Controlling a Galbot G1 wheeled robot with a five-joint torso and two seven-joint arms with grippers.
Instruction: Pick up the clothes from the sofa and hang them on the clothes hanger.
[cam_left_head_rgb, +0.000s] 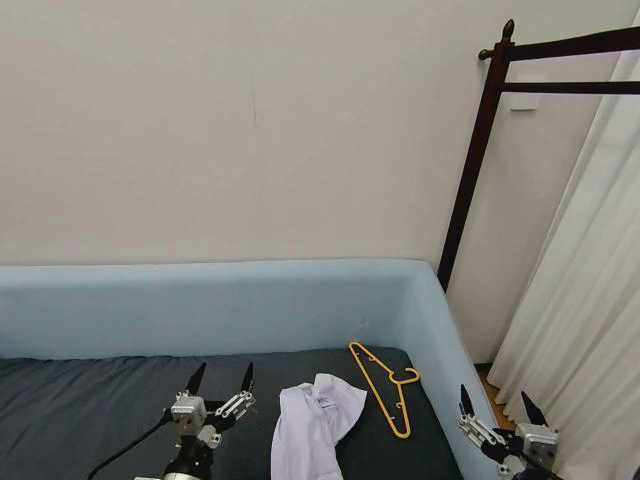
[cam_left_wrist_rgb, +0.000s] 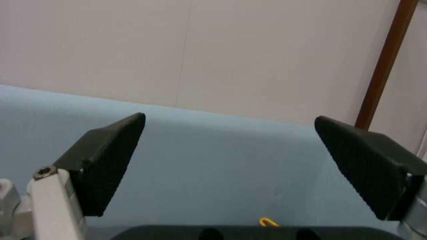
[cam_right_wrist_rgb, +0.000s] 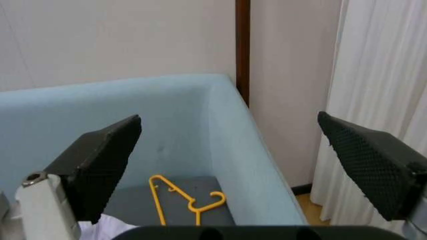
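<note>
A crumpled white garment (cam_left_head_rgb: 314, 425) lies on the dark seat of the light blue sofa (cam_left_head_rgb: 220, 305), near its right end. A yellow hanger (cam_left_head_rgb: 385, 385) lies flat just right of it, also seen in the right wrist view as a yellow hanger (cam_right_wrist_rgb: 183, 199), with its hook tip (cam_left_wrist_rgb: 267, 221) in the left wrist view. My left gripper (cam_left_head_rgb: 221, 379) is open, low over the seat to the left of the garment, holding nothing. My right gripper (cam_left_head_rgb: 497, 403) is open beyond the sofa's right arm, also holding nothing.
A dark wooden clothes rack (cam_left_head_rgb: 480, 150) stands behind the sofa's right end, its top rail (cam_left_head_rgb: 575, 46) running off to the right. White curtains (cam_left_head_rgb: 585, 300) hang on the right. A plain wall (cam_left_head_rgb: 230, 120) rises behind the sofa back.
</note>
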